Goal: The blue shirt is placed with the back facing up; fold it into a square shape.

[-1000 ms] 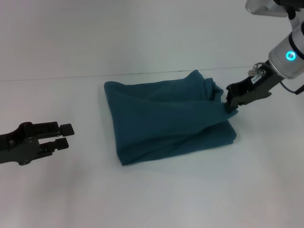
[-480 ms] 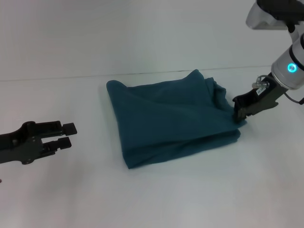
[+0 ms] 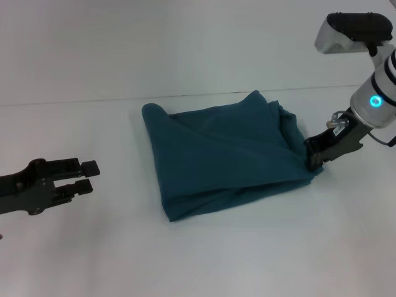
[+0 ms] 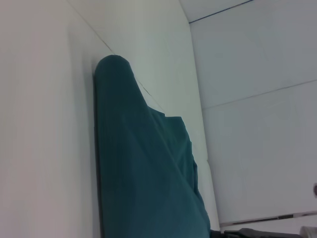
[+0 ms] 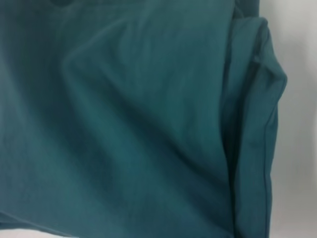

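Shirt: your shirt (image 3: 226,154) lies folded into a rough square in the middle of the white table (image 3: 247,260), plain teal side up, with soft diagonal creases across the top layer.
Right gripper: your right gripper (image 3: 311,153) is at the shirt's right edge, low on the table, its black fingers closed on the bunched cloth at that corner.
Right wrist view: the fabric fills almost all of it (image 5: 124,119); stacked fold edges run along one side, with bare table beside them.
Left gripper: your left gripper (image 3: 88,176) hovers over bare table well apart from the shirt's left edge, its two fingers parted with a narrow gap, holding nothing.
Left wrist view: the shirt (image 4: 143,178) shows as a long folded ridge with a rounded end lying flat on the table.
Writing: no lettering or label can be read on the cloth that shows.
Edges: the left and near edges look fairly straight; the right side is lumpy, with extra folds at the far right corner.
Room: you have bare table on every side of the shirt, widest toward the near edge and the left.
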Available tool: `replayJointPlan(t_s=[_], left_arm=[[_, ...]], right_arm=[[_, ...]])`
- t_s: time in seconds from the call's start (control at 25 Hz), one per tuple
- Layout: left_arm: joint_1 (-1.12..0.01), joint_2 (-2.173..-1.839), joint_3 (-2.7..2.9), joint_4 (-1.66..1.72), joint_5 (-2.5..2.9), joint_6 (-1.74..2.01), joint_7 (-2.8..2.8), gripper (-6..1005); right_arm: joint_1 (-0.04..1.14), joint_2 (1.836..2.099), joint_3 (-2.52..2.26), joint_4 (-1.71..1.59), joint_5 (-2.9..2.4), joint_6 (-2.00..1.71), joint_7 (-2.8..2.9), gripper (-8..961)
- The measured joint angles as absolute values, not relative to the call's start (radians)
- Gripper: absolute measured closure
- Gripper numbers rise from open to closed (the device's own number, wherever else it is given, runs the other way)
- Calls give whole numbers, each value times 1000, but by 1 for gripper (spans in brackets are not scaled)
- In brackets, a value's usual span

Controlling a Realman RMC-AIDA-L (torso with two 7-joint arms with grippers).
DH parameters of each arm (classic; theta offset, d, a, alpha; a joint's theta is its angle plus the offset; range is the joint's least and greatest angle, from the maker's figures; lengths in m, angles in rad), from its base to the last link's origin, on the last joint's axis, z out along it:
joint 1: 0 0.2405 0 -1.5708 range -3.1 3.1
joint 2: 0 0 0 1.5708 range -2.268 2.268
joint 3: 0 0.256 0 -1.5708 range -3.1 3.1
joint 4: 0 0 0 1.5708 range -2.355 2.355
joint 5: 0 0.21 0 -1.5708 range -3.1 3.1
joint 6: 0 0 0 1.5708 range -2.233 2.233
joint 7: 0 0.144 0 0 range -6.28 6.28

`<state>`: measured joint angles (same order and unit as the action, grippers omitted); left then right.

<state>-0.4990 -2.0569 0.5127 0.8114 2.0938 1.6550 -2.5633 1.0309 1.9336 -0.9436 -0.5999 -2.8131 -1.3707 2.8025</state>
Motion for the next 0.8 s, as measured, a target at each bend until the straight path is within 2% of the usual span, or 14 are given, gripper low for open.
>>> replayJointPlan(t_s=[0.48, 0.8], left_arm=[[-501, -2059, 511, 800, 2093, 1651, -2563, 490], [-500, -2059, 509, 799, 2091, 1644, -2563, 491]], right_arm=[[1047, 1973, -975, -580, -2879, -1287, 2841, 896], [1052, 1975, -996, -586, -2883, -1292, 2856, 890]])
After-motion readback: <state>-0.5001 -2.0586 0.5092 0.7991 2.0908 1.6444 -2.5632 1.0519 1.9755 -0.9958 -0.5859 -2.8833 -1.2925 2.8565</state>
